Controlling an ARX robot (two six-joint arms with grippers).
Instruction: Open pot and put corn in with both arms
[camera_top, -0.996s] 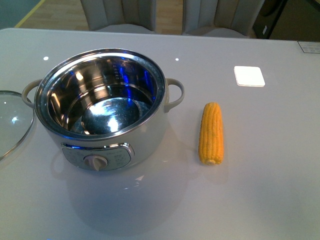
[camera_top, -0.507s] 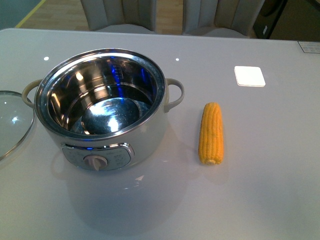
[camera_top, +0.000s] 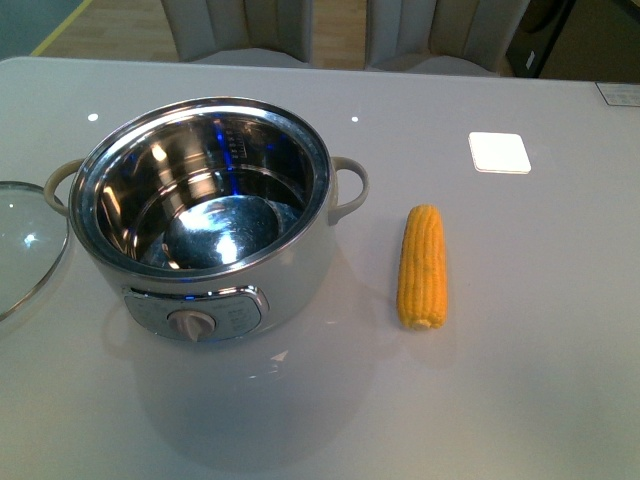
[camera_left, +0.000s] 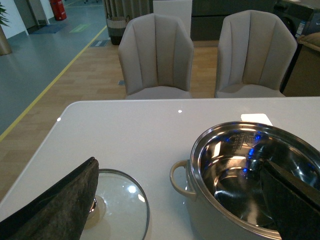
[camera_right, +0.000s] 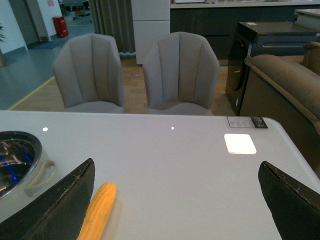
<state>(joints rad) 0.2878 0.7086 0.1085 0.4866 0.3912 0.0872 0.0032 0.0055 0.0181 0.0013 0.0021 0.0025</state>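
Front view: corn (camera_top: 422, 268) flat on the surface (camera_top: 540, 330), right of the open pot (camera_top: 215, 290) and apart from it, with nothing touching it. From the right wrist, corn between the right fingers (camera_right: 55, 205), close by one of them. Right fingers spread wide, holding nothing. From the left wrist, left fingers (camera_left: 55, 205) likewise spread wide and empty, one overlapping the glass lid (camera_left: 122, 200), the other overlapping the pot's rim.

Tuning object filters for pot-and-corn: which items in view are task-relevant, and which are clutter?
Job: pot, open and empty; corn, on the table right of it; glass lid, already off, left of the pot.
Lying about: white square pad; label at the table's far edge; two chairs.
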